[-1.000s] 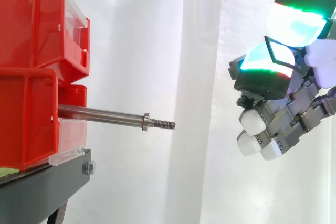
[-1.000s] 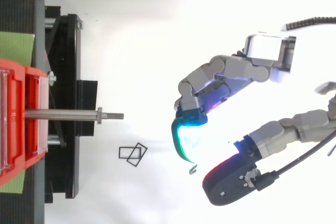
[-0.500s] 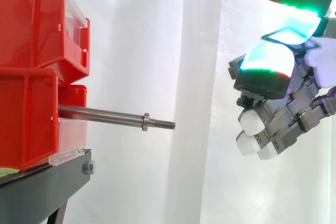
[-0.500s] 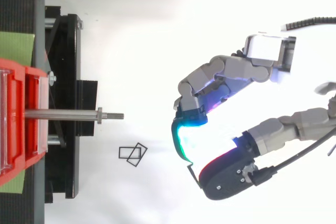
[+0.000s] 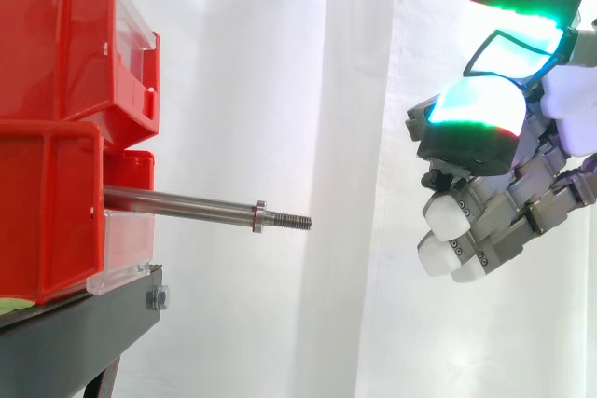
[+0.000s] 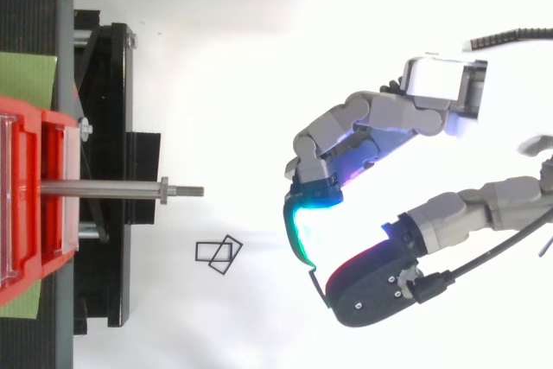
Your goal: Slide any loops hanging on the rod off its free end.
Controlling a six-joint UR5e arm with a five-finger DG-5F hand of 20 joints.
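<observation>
The hand (image 5: 504, 212) hangs at the right, well apart from the rod and a little above its level, with its glowing pads turned toward the bins. Two pads (image 5: 471, 114) are closed narrowly on a thin black loop (image 6: 315, 279), a small rectangular wire frame, which seems pinched between them rather than merely resting there; the other fingers are curled below and hold nothing. From above, two more loops (image 6: 218, 256) of the same kind lie overlapping on the white floor, between the hand and the stand and just to one side of the rod's line. Farther left, the rod (image 5: 187, 202) juts level out of the lower of the red bins (image 5: 56, 62), with a collar (image 5: 258, 215) near its tip and a short threaded free end (image 5: 291, 221) pointing at the hand. Nothing hangs anywhere along it. The bins sit stacked on the black stand (image 5: 84, 333), and the white curtain (image 5: 280, 90) closes off the back. With the rod bare, the sliding-off looks finished, and the step in hand is disposing of the loop now gripped. The next move probably calls for parting the two pads so the loop drops clear of the rod's tip, rather than any fresh approach.
</observation>
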